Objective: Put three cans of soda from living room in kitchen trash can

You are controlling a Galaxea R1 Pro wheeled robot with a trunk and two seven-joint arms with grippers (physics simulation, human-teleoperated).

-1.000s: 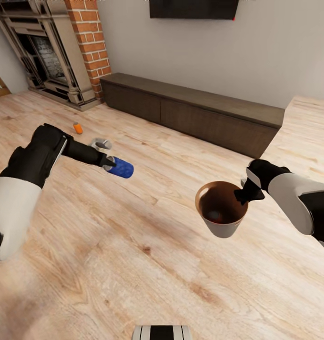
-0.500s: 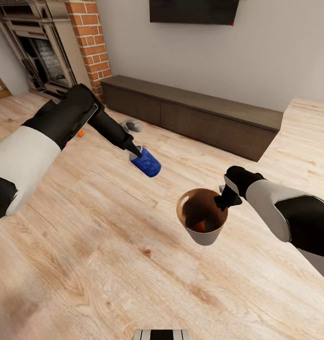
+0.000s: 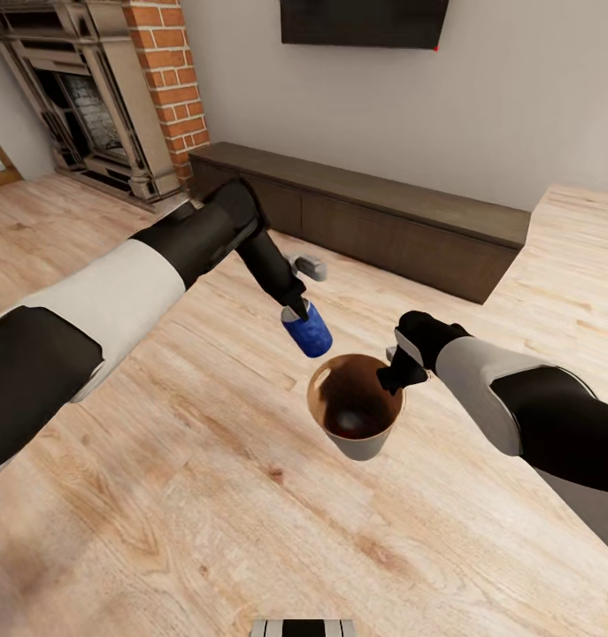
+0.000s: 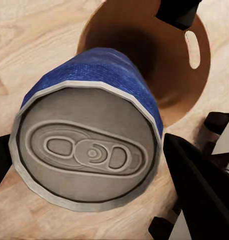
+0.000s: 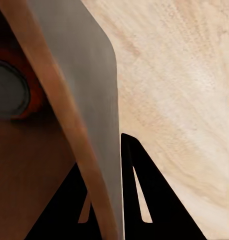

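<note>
My left gripper (image 3: 296, 311) is shut on a blue soda can (image 3: 309, 334) with a pale grey top (image 4: 89, 150), held tilted just beyond the far-left rim of the trash can (image 3: 362, 447). The left wrist view looks past that can into the bucket's brown inside (image 4: 144, 55). My right gripper (image 3: 394, 378) holds the bucket off the floor, shut on its far right rim with the wall (image 5: 79, 75) between its fingers (image 5: 139, 200). An orange can with a grey top (image 5: 14, 90) lies inside. Another orange can (image 3: 311, 266) lies on the floor behind my left arm.
A long dark low cabinet (image 3: 365, 212) runs along the back wall under a wall TV (image 3: 365, 18). The brick fireplace (image 3: 100, 106) stands at the back left. A raised wooden surface (image 3: 569, 257) is at the right. Light wood floor (image 3: 206, 495) lies around me.
My left arm has swung right, carrying the blue can to the bucket's rim. My right arm has brought the bucket left and nearer. The orange floor can is now hidden behind my left arm.
</note>
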